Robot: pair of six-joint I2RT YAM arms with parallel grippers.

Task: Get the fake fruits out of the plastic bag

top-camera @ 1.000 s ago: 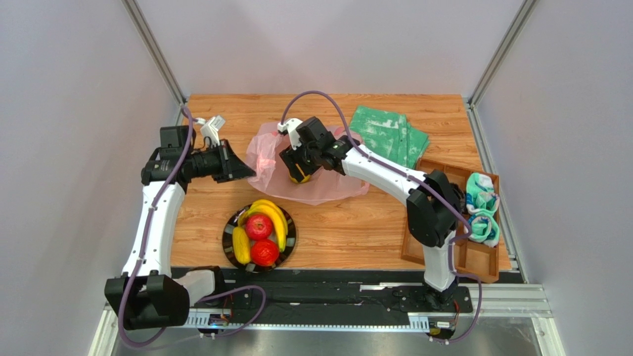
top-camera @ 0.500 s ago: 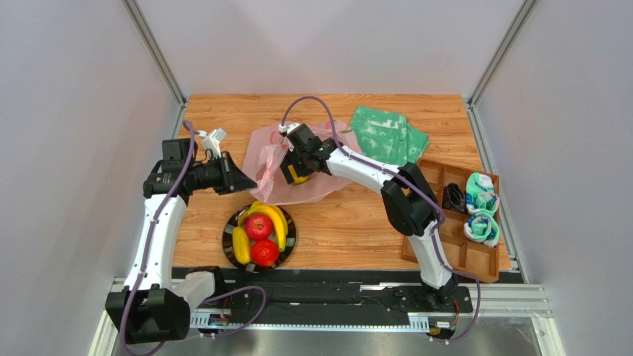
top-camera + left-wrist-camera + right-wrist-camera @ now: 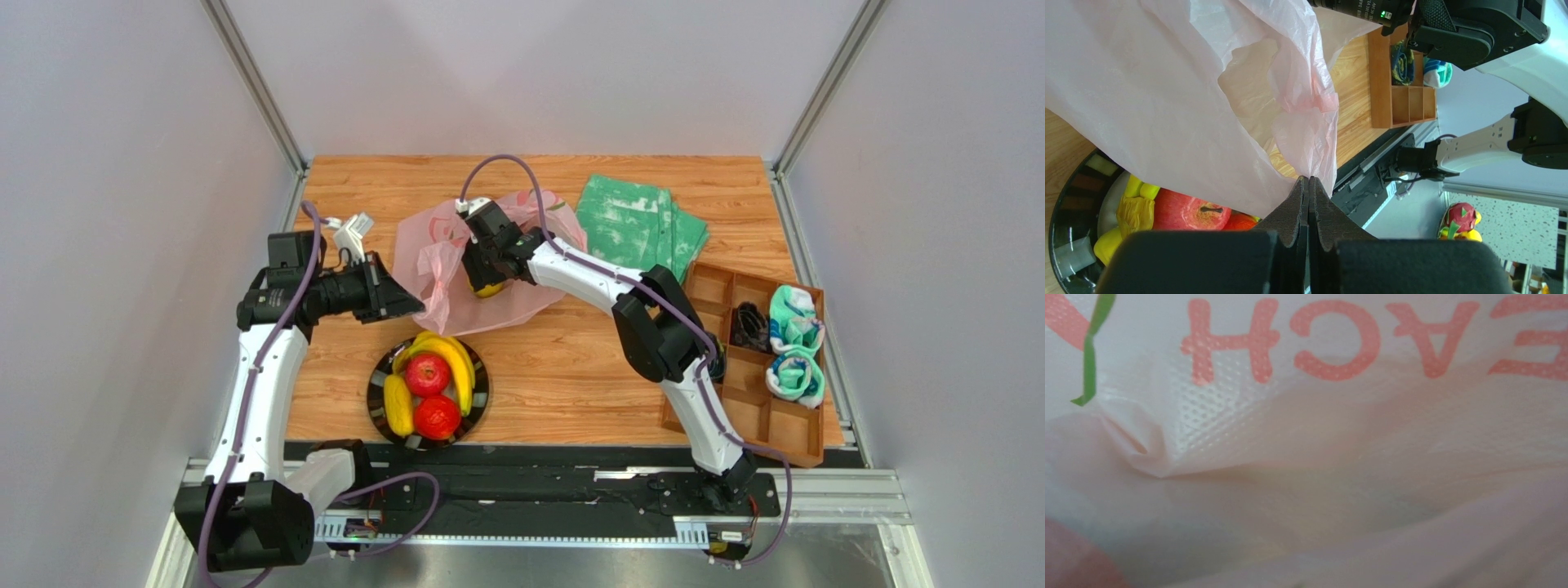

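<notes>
My left gripper [image 3: 1309, 180] is pinched tight on a fold of the plastic bag [image 3: 432, 263], holding its 9 o'clock edge up off the bench [image 3: 577, 380]. Over the last second the right arm has pushed in from 3 o'clock, and the bag's near right edge has drawn in to the left. My right gripper [image 3: 481, 255] now sits deeper in the bag's mouth, just above a yellow fruit [image 3: 492, 290] that shows uncovered there. Its wrist camera shows only pink plastic pressed close, so I cannot tell how its jaws stand or whether they have the fruit. Bananas [image 3: 449, 357] and red apples [image 3: 427, 374] already lie on the plate [image 3: 373, 395] at the bag's 6 o'clock. I judge at least this one fruit is left to lift out.
</notes>
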